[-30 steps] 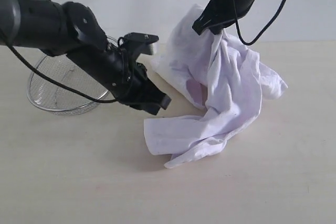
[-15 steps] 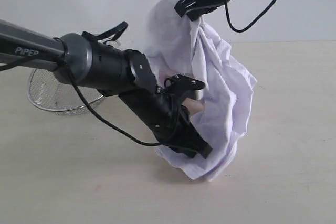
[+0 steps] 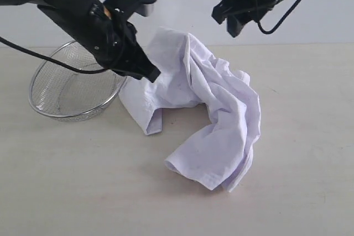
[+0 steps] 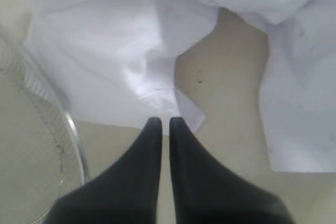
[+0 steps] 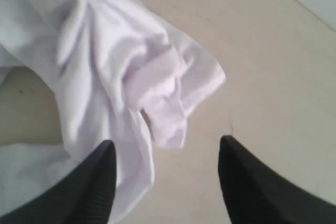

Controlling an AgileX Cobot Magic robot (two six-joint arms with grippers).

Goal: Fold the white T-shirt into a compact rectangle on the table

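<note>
L claw [image 4: 160,123] pinched shut, nothing visibly in it, tips well above an edge of the white T-shirt [image 3: 221,109], next to the mesh basket [image 3: 66,89]. R claw [image 5: 165,148] wide, empty, hovering above. Shirt's crumpled on the table [image 3: 310,186], long axis running from L claw toward cam. L's nearer, so I'd regrasp w/ it.

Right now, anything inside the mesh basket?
Nothing visible inside the mesh basket; only the table shows through the wire. The left arm covers part of its far rim, so that edge is unseen. The white T-shirt lies beside it, outside.
</note>
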